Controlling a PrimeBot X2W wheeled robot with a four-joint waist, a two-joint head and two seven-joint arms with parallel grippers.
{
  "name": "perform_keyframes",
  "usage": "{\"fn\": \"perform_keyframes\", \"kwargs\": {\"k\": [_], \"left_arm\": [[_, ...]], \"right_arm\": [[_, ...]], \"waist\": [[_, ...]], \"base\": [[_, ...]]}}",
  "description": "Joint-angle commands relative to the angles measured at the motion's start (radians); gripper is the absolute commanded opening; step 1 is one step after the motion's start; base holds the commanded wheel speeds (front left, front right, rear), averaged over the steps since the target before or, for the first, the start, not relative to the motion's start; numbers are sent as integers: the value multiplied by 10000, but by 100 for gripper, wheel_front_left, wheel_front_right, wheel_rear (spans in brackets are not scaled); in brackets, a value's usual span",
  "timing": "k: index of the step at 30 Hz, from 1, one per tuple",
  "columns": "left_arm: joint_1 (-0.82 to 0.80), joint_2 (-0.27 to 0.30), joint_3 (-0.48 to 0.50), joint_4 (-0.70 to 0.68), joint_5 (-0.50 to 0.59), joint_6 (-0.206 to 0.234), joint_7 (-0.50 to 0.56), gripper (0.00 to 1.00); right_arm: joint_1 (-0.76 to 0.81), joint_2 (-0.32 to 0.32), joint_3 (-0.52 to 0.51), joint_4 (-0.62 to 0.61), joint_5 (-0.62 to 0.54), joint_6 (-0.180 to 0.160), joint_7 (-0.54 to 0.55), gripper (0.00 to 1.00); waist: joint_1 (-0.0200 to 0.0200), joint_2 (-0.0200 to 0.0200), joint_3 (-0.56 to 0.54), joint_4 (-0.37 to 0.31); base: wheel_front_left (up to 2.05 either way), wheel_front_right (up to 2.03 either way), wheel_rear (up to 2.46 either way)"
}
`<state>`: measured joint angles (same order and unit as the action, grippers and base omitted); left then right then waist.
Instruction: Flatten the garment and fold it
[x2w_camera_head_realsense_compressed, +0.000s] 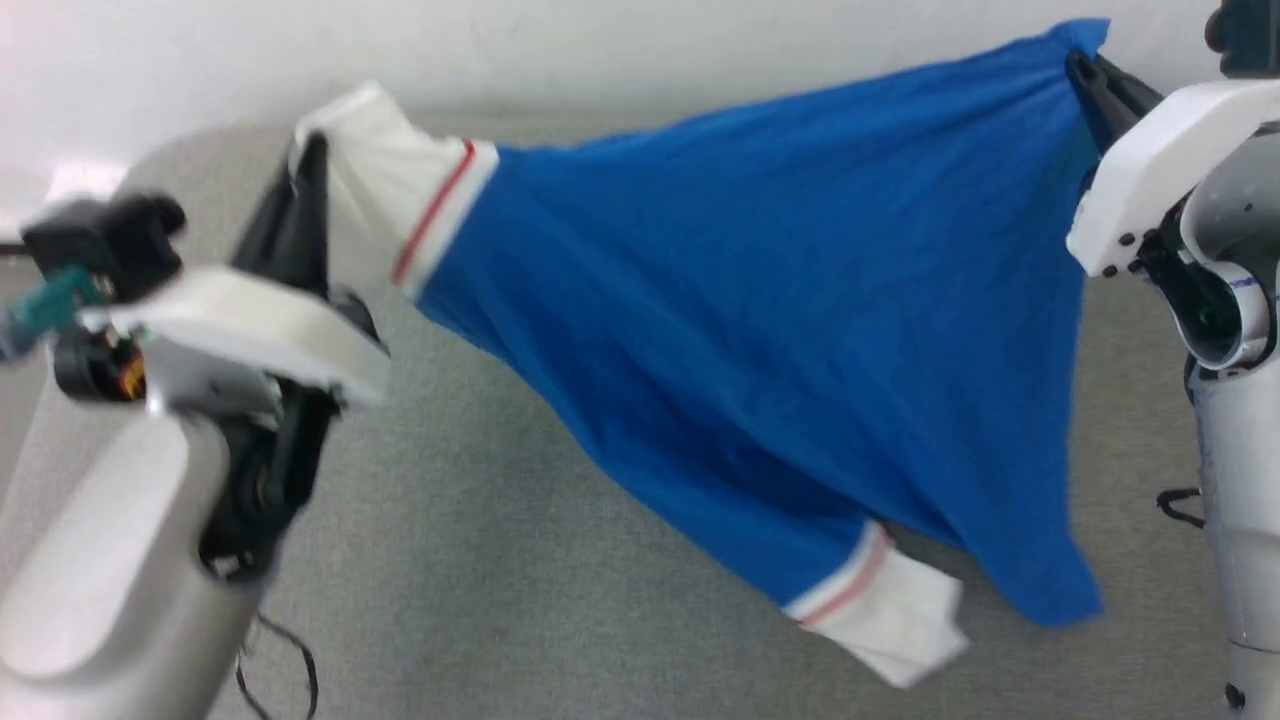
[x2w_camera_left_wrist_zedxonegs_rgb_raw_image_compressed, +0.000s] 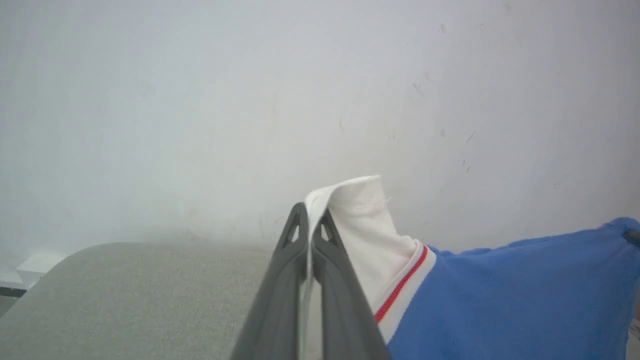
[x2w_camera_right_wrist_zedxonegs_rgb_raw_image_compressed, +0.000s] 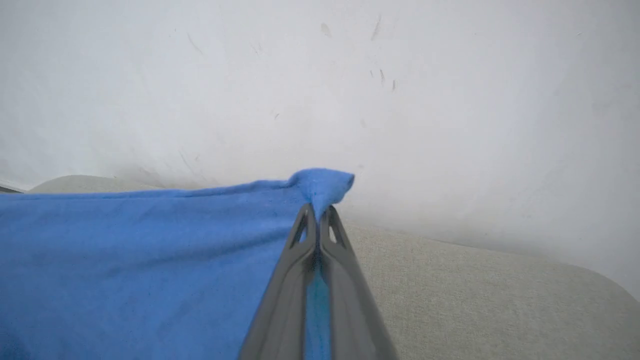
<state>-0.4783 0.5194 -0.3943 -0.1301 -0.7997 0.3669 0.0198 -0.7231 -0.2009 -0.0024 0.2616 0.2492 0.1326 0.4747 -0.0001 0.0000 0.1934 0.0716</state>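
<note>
1. The left gripper (x2w_camera_left_wrist_zedxonegs_rgb_raw_image_compressed: 310, 212) is pinched closed on the white sleeve end of the garment (x2w_camera_head_realsense_compressed: 760, 330), and the cloth sticks up past its fingertips.
2. The right gripper (x2w_camera_right_wrist_zedxonegs_rgb_raw_image_compressed: 318, 212) is clamped tight on a blue corner, which bunches just beyond its tips.
3. The garment hangs stretched between the two grippers and sags below them over the grey worktop (x2w_camera_head_realsense_compressed: 480, 560). Its other white sleeve dangles lowest, nearer the right gripper.

Blurred left arm (x2w_camera_head_realsense_compressed: 110, 540), blurred lower sleeve (x2w_camera_head_realsense_compressed: 900, 610) of garment (x2w_camera_head_realsense_compressed: 760, 330), right arm (x2w_camera_head_realsense_compressed: 1240, 450) half off-frame

blue garment (x2w_camera_head_realsense_compressed: 780, 330) stretched aloft, grey surface (x2w_camera_head_realsense_compressed: 500, 560)
</note>
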Motion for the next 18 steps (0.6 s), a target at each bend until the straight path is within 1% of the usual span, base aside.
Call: {"fn": "perform_keyframes", "kwargs": {"k": [1,6,10,18], "left_arm": [[-497,71,18,141,159,89,76,0],[-2026,156,-299,922,656,-92,506,0],[-3347,116,-631,1893,1086,-330,821,0],[-5697,283,-1237,4381,2012,-899,1329,0]], "right_arm": [[-195,34,-7,-1,57,-19,-115,0],[-514,35,283,335,6,-19,-209,0],[-1020,139,543,777,-69,-19,-209,0],[-2891,536,849,2208,-737,-19,-709,0]], "waist": [[1,0,-1036,-607],[1,0,-1667,-779],[1,0,-1997,-934],[1,0,-2007,-1408]], "base": [[0,0,0],[0,0,0],[0,0,0],[0,0,0]]}}
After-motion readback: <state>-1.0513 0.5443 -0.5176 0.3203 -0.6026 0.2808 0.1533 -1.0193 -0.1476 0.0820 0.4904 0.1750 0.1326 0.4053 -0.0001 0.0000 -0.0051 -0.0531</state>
